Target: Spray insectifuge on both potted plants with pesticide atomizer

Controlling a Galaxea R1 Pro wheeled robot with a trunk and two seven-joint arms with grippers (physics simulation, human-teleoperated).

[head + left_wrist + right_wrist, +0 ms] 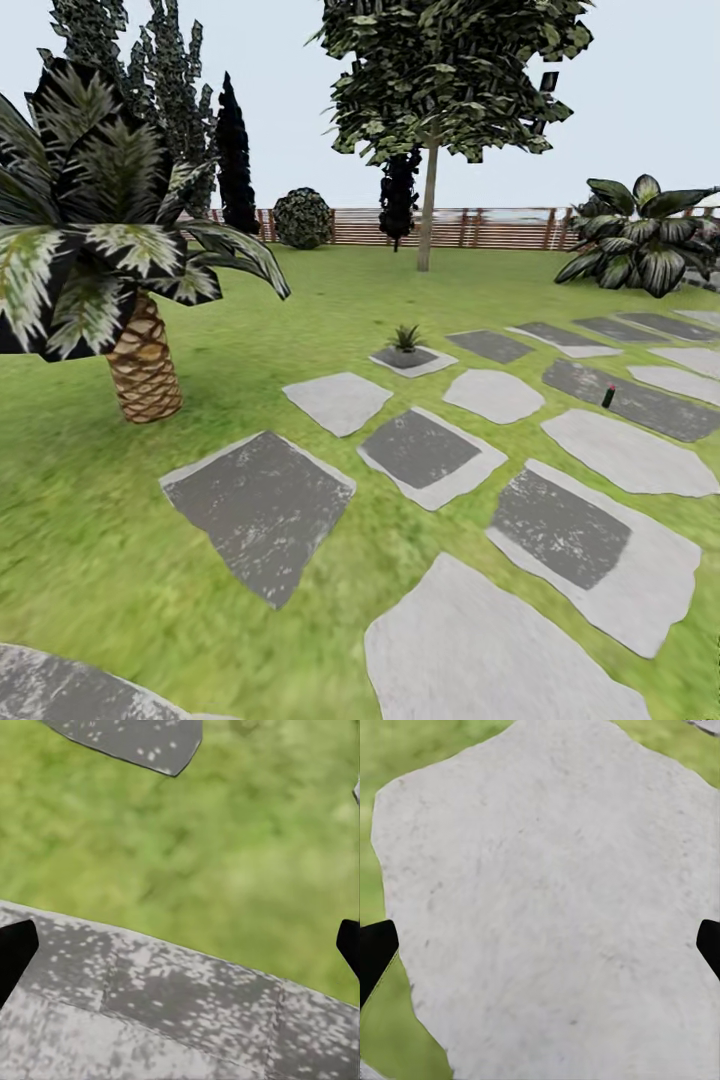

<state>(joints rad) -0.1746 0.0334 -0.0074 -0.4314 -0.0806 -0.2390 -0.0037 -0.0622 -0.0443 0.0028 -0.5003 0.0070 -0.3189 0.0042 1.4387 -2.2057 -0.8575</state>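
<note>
Pesticide atomizer [608,396]: small dark bottle, upright on a dark grey stepping stone [640,400] far ahead to the right, well apart from both grippers.
Left gripper [180,945]: black fingertips spread wide, nothing between them, above speckled grey stone [150,1005] and blurry lawn [225,847].
Right gripper [540,945]: fingers apart, empty, over a smooth pale irregular slab [547,892].
Spiky plant [406,337]: on a small stone.
Palm [140,360]: scaly trunk, left.
Fence [480,228]: brown slats.
</note>
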